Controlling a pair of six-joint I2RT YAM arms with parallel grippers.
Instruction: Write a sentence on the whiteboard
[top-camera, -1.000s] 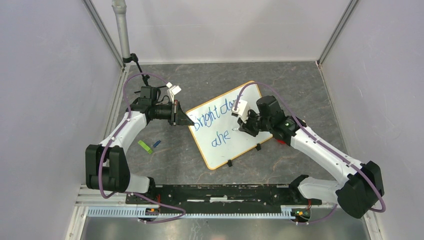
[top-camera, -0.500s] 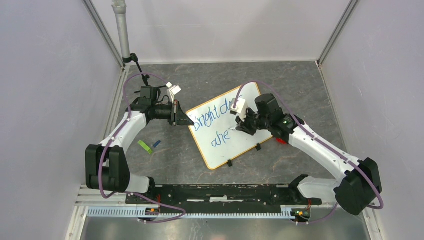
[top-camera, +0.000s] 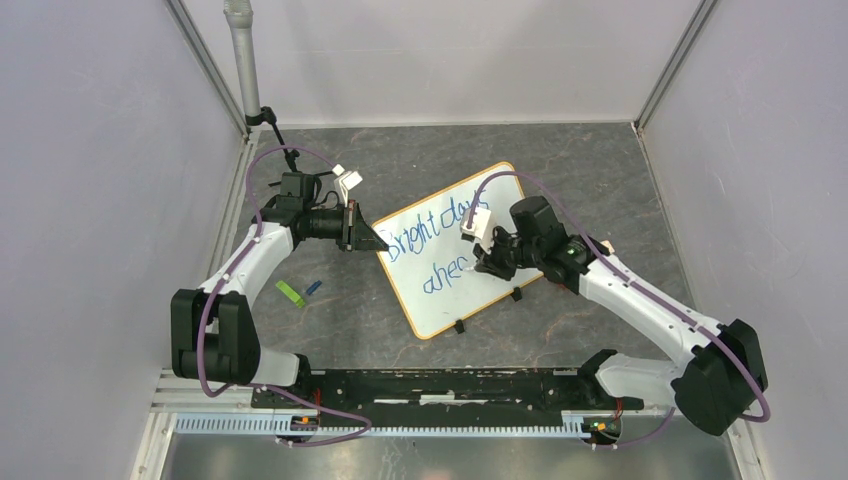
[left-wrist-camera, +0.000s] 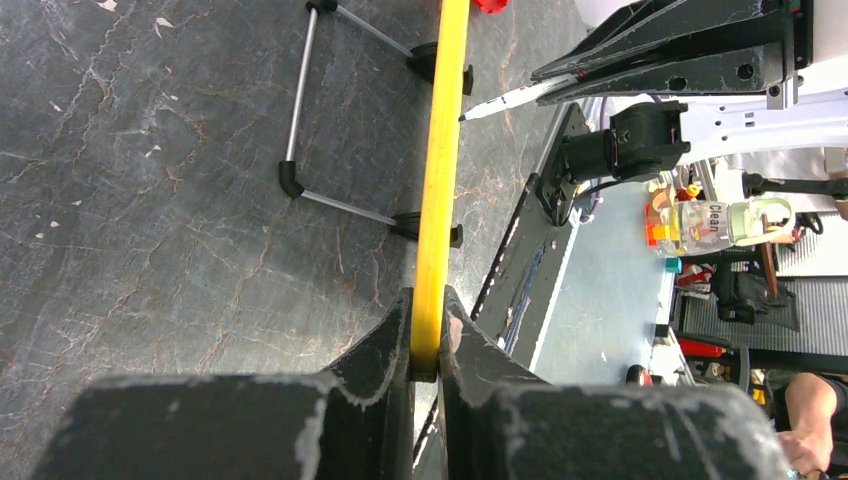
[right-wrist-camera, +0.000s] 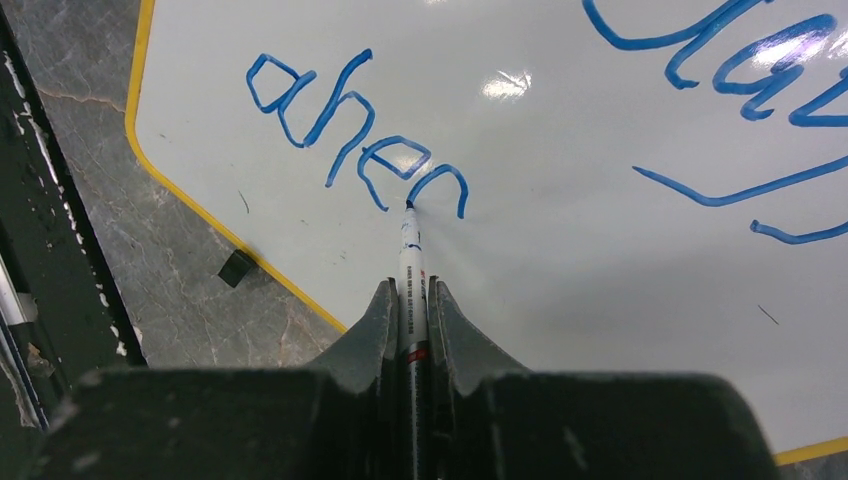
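Lettering is covering a good part of the whiteboard (top-camera: 455, 305) by now. Starting at the left, the left hand (left-wrist-camera: 428, 335) is pinching the board's yellow frame between nearly closed fingers. It is gripping the edge on the side nearest to it, so the board is resting on the bench (top-camera: 400, 160) straight out ahead of that hand and is being steadied there.

Beyond its fingertips the sentence (top-camera: 436, 245) is running in blue across the board in two lines. The upper line is reading "Bright days", complete as far as I can make out. The lower one is showing "ahe" with an arch beginning the next letter.

Further right, the right hand (right-wrist-camera: 411, 300) is clamping a marker (right-wrist-camera: 410, 262) tight. The barrel is sticking out past the fingertips, and the tip is touching the board at the foot of that arch, just ahead of the hand.

I'd judge the job to be most of the way through, with the first line done and the second word sitting half written. What is looking left is closing this "a", then adding a "d" and a full stop to make "ahead." White space is lying open ahead of the marker tip and to its right, so room is not looking like a problem.
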